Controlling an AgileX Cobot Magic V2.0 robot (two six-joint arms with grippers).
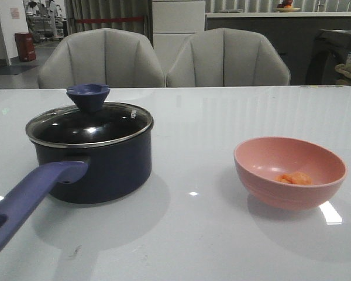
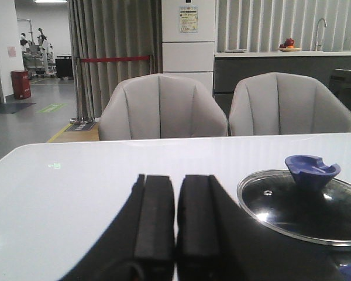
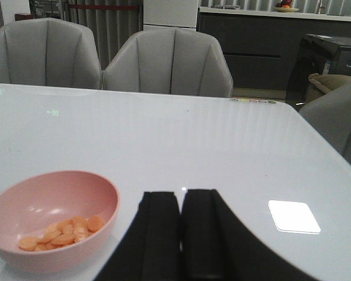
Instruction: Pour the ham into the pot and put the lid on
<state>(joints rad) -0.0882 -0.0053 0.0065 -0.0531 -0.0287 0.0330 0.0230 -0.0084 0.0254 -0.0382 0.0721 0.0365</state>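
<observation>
The dark navy pot (image 1: 96, 164) stands on the left of the white table, its blue-purple handle (image 1: 29, 199) pointing toward the front edge. The glass lid (image 1: 90, 126) with its navy knob (image 1: 88, 96) rests on the pot. On the right, a pink bowl (image 1: 289, 171) holds the orange ham chunks (image 1: 295, 178). Neither gripper shows in the front view. In the left wrist view my left gripper (image 2: 175, 181) is slightly open and empty, beside the lid (image 2: 304, 205). My right gripper (image 3: 181, 196) is slightly open and empty, beside the bowl (image 3: 52, 216) with the ham (image 3: 61, 231).
Two grey chairs (image 1: 164, 58) stand behind the table's far edge. A dark counter and a cabinet lie further back. Bright light reflections (image 3: 292, 215) mark the glossy tabletop.
</observation>
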